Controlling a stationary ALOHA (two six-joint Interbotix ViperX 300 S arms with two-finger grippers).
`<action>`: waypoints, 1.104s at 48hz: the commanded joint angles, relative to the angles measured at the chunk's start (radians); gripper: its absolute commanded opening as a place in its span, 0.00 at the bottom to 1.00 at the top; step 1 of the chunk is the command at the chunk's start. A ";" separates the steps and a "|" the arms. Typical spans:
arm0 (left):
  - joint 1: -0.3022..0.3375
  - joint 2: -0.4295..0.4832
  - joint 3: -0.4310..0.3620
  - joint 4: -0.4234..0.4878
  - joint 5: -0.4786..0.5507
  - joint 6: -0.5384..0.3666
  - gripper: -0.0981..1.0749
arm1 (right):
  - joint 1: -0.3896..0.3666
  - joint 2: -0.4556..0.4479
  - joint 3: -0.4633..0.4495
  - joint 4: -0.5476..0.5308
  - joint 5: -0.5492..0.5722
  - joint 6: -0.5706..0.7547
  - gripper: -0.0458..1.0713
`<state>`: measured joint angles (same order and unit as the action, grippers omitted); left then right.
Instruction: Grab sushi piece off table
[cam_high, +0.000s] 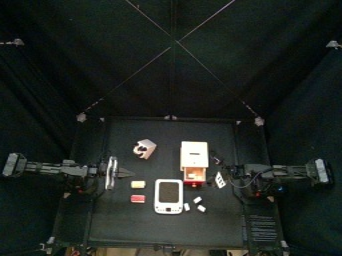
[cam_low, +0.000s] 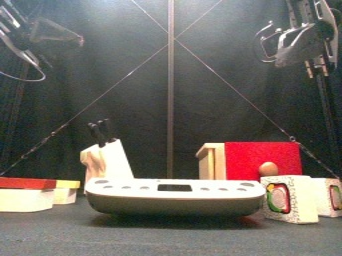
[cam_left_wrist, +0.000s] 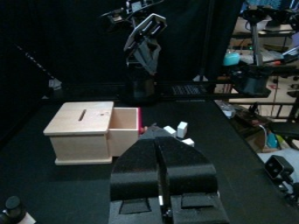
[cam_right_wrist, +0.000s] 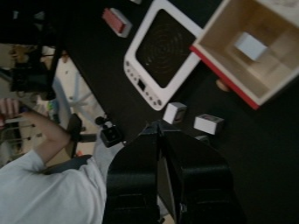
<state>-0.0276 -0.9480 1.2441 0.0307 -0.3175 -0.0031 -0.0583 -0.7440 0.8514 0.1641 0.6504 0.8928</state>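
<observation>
Black curtains (cam_high: 54, 60) close in the pen at the back and sides, with thin pale lines crossing diagonally over the back drape. Past the curtains in the left wrist view, cluttered shelving (cam_left_wrist: 271, 52) stands in a lit room. In the right wrist view, a person's pale sleeve (cam_right_wrist: 47, 197) shows at the edge.

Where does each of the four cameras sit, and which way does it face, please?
Top view: high overhead, angled down over the table toward the back drape; both arms enter from the sides.
Front view: table height at the front edge, level across the white scale and red-fronted wooden box; both grippers hang above.
Left wrist view: on the left arm, looking across the table past the left gripper, shut, to the box and the other arm.
Right wrist view: on the right arm, looking down past the right gripper, shut; a person's sleeve shows.
All four share the box.
</observation>
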 joint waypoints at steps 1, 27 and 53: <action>-0.005 0.005 -0.011 -0.002 -0.009 -0.002 0.06 | 0.014 0.000 -0.038 -0.124 0.086 0.124 0.11; -0.005 0.005 -0.005 -0.011 -0.011 -0.002 0.06 | 0.368 0.124 -0.066 -0.414 0.250 0.637 0.12; -0.005 0.005 0.008 -0.026 -0.011 -0.002 0.06 | 0.485 0.215 -0.067 -0.454 0.233 0.706 0.16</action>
<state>-0.0291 -0.9480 1.2640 0.0077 -0.3191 -0.0046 0.4249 -0.5231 0.7961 -0.2853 0.8897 1.5999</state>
